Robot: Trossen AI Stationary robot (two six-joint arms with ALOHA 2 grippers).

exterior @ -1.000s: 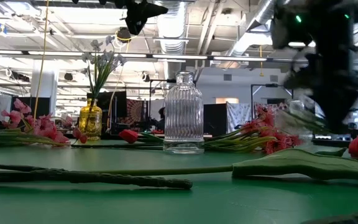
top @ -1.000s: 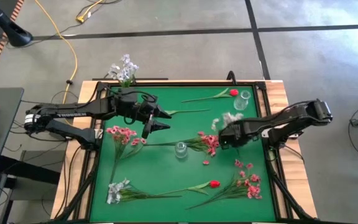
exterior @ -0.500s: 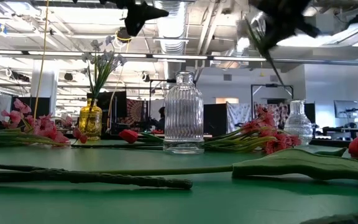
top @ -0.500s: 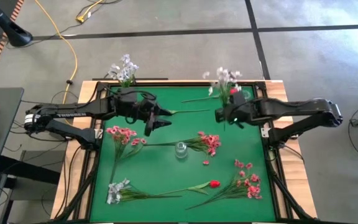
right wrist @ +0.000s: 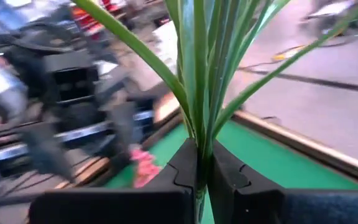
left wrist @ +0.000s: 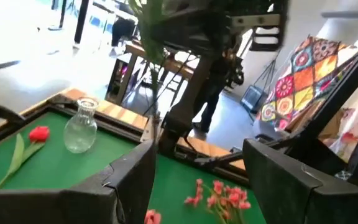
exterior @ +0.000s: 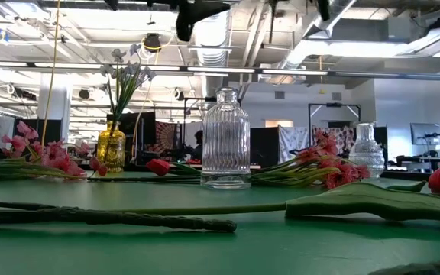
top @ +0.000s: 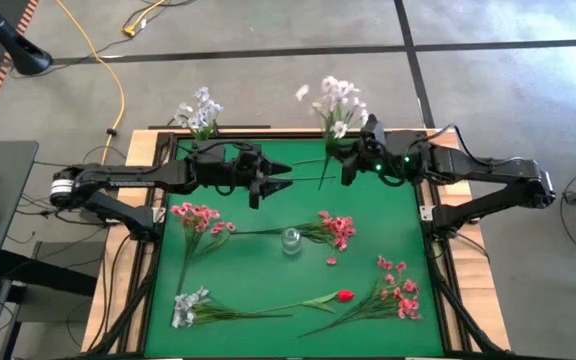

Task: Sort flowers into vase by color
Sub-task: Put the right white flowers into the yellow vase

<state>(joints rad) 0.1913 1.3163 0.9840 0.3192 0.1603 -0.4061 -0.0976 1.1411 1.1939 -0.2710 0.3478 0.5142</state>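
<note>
Green tabletop (top: 268, 280) framed by a wooden rim, with one clear vase and a pink spray at its middle. Left arm over the far left part, left hand (top: 280, 185) spread wide, holding nothing. Right arm along the far edge, right hand (top: 346, 170) clamped on a white spray (top: 334, 100), stem pinched between the fingers (right wrist: 188, 165), blooms raised beyond the far rim. Yellow vase (exterior: 111, 150) with white flowers (top: 198, 110) at the far left corner. Small clear vase (left wrist: 81, 126) by the far right corner, beside a red bud (left wrist: 39, 133). Pink sprays at left (top: 198, 216), centre (top: 334, 228) and near right (top: 400, 292). White cluster (top: 188, 305) and another red bud (top: 344, 296) along the near edge.
</note>
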